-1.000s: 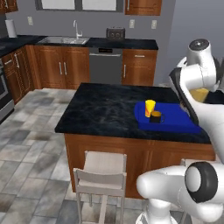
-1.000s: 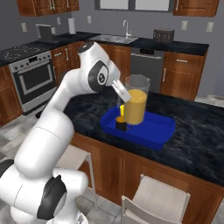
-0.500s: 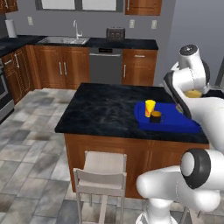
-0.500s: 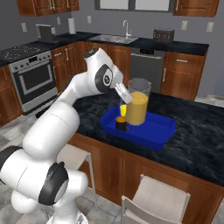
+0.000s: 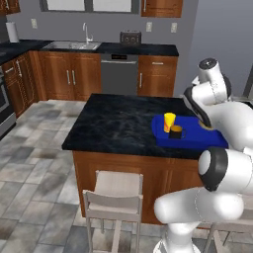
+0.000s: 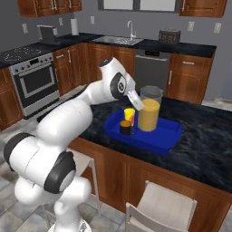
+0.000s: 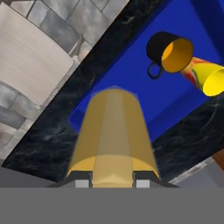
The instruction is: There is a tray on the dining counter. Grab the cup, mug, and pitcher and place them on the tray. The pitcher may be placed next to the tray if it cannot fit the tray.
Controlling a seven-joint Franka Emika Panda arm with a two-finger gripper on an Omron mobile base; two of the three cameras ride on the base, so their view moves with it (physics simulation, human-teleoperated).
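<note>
over tray [image 6: 164,137] | pitcher [image 6: 148,115] pinched in pincer [image 6: 138,105] | upright

Glossy white arm [image 6: 68,120], pretty chunky, built from fat rounded segments that look almost inflated. Every joint ends in a pale grey disc cap with a thick black ring around it, like the one on the elbow [image 5: 217,168] and another up at the wrist [image 6: 118,86]. The hand off the wrist is white too. No cables, screws or logos that I can make out.
</note>
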